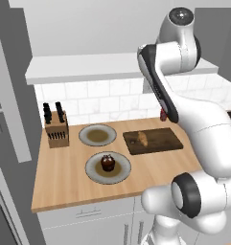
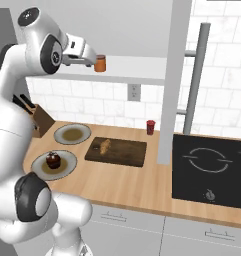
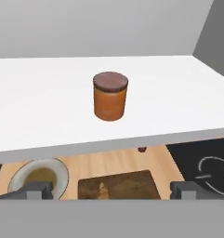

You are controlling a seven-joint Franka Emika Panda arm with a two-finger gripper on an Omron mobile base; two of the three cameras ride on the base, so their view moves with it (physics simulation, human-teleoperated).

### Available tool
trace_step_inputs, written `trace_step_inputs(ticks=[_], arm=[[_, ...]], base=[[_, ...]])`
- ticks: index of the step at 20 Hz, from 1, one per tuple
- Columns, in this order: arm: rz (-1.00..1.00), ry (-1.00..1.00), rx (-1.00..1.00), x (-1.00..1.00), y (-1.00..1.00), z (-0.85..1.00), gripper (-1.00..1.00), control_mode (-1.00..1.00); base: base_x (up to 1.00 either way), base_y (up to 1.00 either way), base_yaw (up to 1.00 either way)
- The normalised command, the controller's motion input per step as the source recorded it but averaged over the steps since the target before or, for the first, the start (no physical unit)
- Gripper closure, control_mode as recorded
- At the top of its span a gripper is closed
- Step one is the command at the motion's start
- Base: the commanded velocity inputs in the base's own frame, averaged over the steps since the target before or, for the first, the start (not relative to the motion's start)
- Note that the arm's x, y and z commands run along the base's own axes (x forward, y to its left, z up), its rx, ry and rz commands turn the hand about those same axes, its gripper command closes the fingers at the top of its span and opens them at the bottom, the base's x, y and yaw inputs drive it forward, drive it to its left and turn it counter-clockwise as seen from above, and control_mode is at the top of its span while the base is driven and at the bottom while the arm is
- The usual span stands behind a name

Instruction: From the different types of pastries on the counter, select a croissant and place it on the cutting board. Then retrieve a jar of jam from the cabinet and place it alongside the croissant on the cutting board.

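Observation:
The orange jar of jam [image 3: 110, 96] with its dark brown lid stands upright on the cabinet's white shelf board [image 3: 34, 111]. My gripper [image 3: 112, 190] is open, level with the shelf and a short way in front of the jar, nothing between its fingers. From the right base view the gripper [image 2: 90, 60] reaches close to the jar [image 2: 100, 63] from the left. Below, the pale croissant [image 1: 143, 139] lies on the left part of the dark cutting board [image 1: 157, 141]. The brown cupcake [image 1: 107, 163] sits on the counter's [image 1: 59, 182] near plate [image 1: 121, 173].
An empty round plate [image 1: 98, 135] and a knife block [image 1: 57, 128] stand at the counter's back left. A small red canister [image 2: 150, 127] stands by the wall behind the board. A black cooktop [image 2: 212, 170] lies to the right, past a grey post [image 2: 168, 100].

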Motion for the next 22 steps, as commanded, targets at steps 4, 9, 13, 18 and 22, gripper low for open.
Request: trace_step_inputs(ticks=[4,9,13,18,22], arm=[[0.00,0.00,0.03,0.42,-0.17,0.00,-1.00,-1.00],[0.00,-0.01,0.03,0.45,-0.11,-0.03,-1.00,-1.00],[0.01,-0.02,0.02,0.22,-0.09,-0.06,-1.00,-1.00],[0.03,0.00,0.00,0.05,-0.09,-0.44,-1.00,-1.00],[0.03,-0.08,0.02,0.16,0.00,-0.40,-1.00,-1.00]], base=[[0.00,0.00,0.00],[0.00,0.00,0.00],[0.00,0.00,0.00],[0.00,0.00,0.00],[0.00,0.00,0.00]])
